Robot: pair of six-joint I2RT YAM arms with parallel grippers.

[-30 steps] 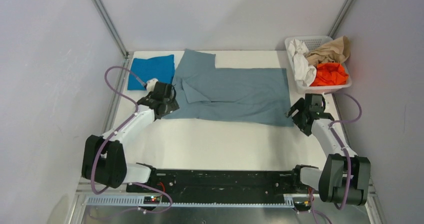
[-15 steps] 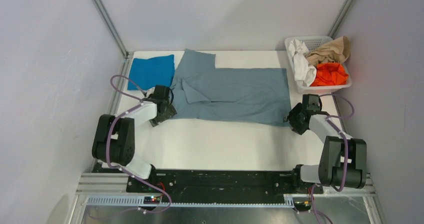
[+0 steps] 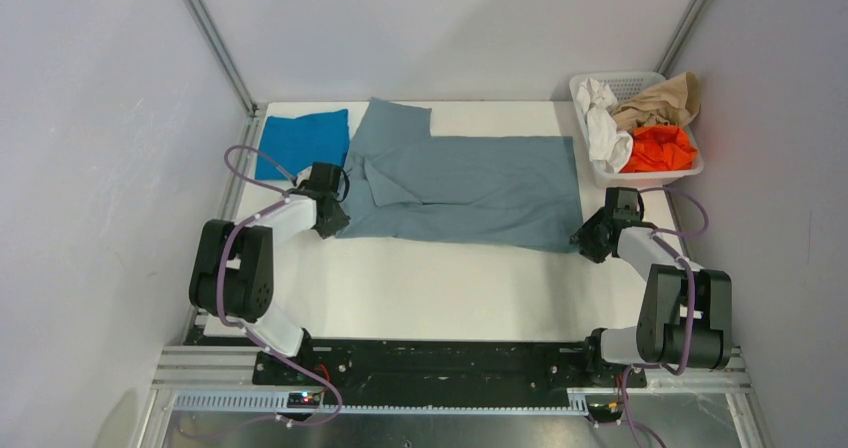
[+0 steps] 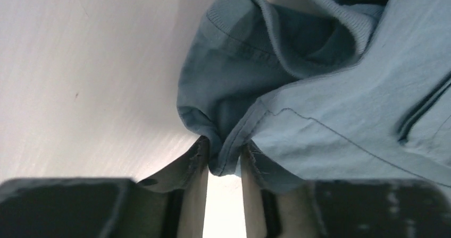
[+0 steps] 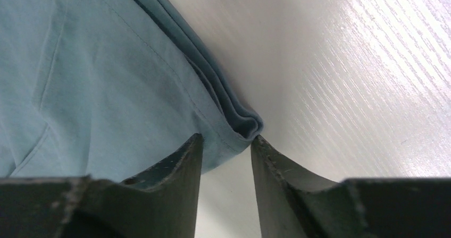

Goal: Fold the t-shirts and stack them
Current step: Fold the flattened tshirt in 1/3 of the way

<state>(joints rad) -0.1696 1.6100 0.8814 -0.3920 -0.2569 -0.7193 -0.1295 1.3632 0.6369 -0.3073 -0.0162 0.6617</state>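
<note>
Both arms are closing in on the grey-blue t-shirt (image 3: 470,188) together, and the last second is all about the jaws. A moment ago both tools were hanging wide open by the shirt's near edge. Now the left tool (image 3: 333,220) is settling on the near left corner, at the collar end, and the right tool (image 3: 587,240) is settling on the near right corner, at the hem.

The left wrist view is showing a bunched fold of cloth being squeezed between the fingertips (image 4: 195,166), so that tool is pinching the shirt. On the right, the fingers (image 5: 183,166) are narrowing on either side of the doubled hem corner. A gap is showing between them, so it cannot be told whether they are actually biting.

The shirt itself is lying much where it was, stretched left to right across the far half of the worktop (image 3: 450,288). The brighter blue t-shirt (image 3: 302,141) is sitting folded at the far left, just beside it, and the basket (image 3: 655,177) of other cloth is standing at the far right.

By the look of it, the reach is over and the grasp is going in, setting up a two-corner lift to carry the near edge over for the next fold. The right corner is the one to watch, since a thin catch there could slip.
</note>
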